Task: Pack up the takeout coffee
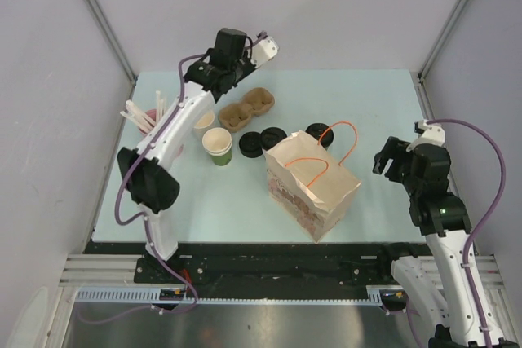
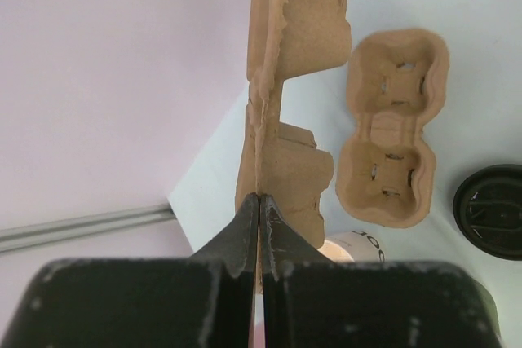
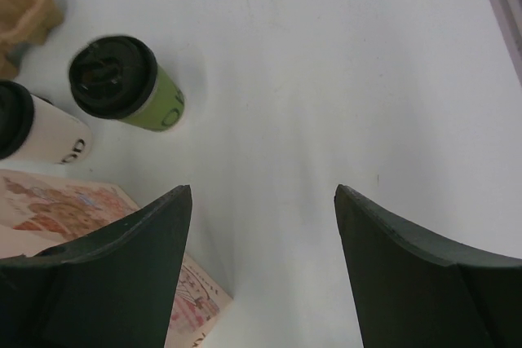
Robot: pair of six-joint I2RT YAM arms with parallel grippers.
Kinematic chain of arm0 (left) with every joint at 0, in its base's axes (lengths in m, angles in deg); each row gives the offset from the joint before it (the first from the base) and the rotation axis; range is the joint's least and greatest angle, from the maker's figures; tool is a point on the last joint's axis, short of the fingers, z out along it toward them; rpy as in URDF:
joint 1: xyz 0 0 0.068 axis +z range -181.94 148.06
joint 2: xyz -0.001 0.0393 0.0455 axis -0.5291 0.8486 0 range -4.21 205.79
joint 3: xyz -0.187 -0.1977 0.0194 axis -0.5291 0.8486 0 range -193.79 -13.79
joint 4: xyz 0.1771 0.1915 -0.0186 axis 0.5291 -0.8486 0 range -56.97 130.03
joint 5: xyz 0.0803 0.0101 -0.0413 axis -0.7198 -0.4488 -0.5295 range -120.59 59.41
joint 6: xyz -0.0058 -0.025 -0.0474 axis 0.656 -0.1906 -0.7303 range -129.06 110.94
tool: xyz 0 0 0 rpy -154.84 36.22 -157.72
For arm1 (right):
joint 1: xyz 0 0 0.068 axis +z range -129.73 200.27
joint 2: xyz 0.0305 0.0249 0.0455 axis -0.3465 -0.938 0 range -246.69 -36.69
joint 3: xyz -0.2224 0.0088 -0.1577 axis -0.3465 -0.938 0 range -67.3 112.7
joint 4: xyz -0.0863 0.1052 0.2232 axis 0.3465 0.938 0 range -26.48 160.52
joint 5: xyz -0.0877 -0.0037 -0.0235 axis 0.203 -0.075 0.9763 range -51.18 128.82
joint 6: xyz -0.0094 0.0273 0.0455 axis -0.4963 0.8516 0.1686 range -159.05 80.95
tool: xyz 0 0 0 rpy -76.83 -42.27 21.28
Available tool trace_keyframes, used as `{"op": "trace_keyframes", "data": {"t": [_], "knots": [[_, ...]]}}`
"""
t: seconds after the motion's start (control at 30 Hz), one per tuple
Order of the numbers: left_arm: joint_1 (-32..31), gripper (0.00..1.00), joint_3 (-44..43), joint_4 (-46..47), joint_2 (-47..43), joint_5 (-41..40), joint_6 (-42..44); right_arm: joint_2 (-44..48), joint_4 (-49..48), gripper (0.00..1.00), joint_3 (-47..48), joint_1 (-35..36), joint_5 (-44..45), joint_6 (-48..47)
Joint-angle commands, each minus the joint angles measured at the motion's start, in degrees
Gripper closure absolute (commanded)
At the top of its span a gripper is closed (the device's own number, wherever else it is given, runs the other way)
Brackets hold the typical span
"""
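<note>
Now 2 lidded cups (image 3: pixel 112 77) nr bag (image 3: pixel 65 205)

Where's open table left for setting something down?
Bare table right of the paper bag, up to the far right corner; also the near-left strip in front of the lidless green cup. Crowded from the straws to the bag: lidded cups and carriers.

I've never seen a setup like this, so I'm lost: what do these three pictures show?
A left arm and a right arm are bolted to a table. One picture looks down from above; the others come from a camera on each wrist. The left gripper is shut on a cardboard cup carrier, held edge-on; a second carrier lies flat. The right gripper is open and empty. On the table are a paper bag, a green cup and a white cup, both black-lidded.
</note>
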Motion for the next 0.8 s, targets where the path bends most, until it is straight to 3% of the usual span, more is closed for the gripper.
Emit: {"op": "trace_keyframes", "data": {"t": [0.0, 0.3, 0.57, 0.67, 0.77], "knots": [[-3.8, 1.0, 1.2, 2.1, -10.0, -1.0, 3.5, 0.9, 0.6, 0.23, 8.3, -0.2, -2.6, -1.3], [-14.2, 1.0, 6.1, 2.0, -24.6, -2.3, 9.4, 0.1, 4.3, 0.19, 22.4, 0.0, -11.3, -2.7], [-25.7, 1.0, 16.1, 2.0, -36.1, -4.7, 17.7, -2.4, 6.6, 0.18, 35.2, -0.1, -22.6, -1.1], [-29.4, 1.0, 20.3, 2.1, -40.1, -5.1, 22.1, -3.8, 6.3, 0.17, 40.2, 0.0, -29.5, -1.6], [-32.8, 1.0, 24.9, 2.0, -44.8, -5.1, 28.0, -6.8, 7.7, 0.17, 46.5, 0.0, -41.8, -6.0]]}}
